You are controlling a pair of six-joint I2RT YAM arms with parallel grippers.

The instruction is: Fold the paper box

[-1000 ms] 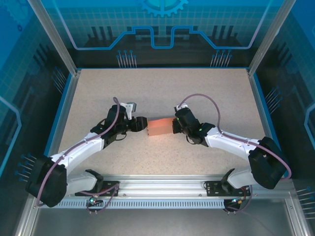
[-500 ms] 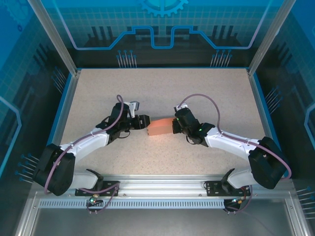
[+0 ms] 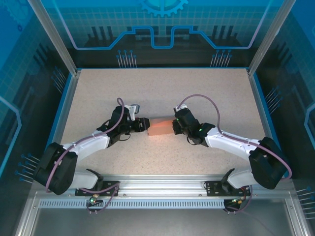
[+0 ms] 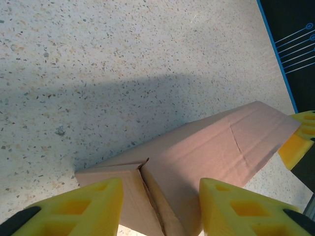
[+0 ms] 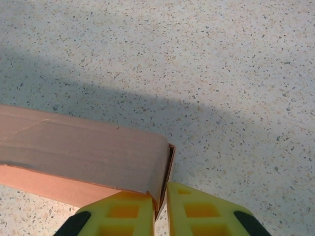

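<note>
Paper box point(image 3: 159, 127), end wall in pinch of right gripper point(image 5: 161, 191); left gripper point(image 4: 160, 191) astride other end, hold unclear.

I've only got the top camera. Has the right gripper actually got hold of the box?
Observer: Looks so. In its wrist view the fingers of the right gripper are nearly together, an end wall of the box between them.
Operator: And the left?
Observer: The left gripper is open, fingers either side of the other end; contact unclear.
Operator: Is that end closed?
Observer: Not flush; a seam on its end face shows a dark gap.
</note>
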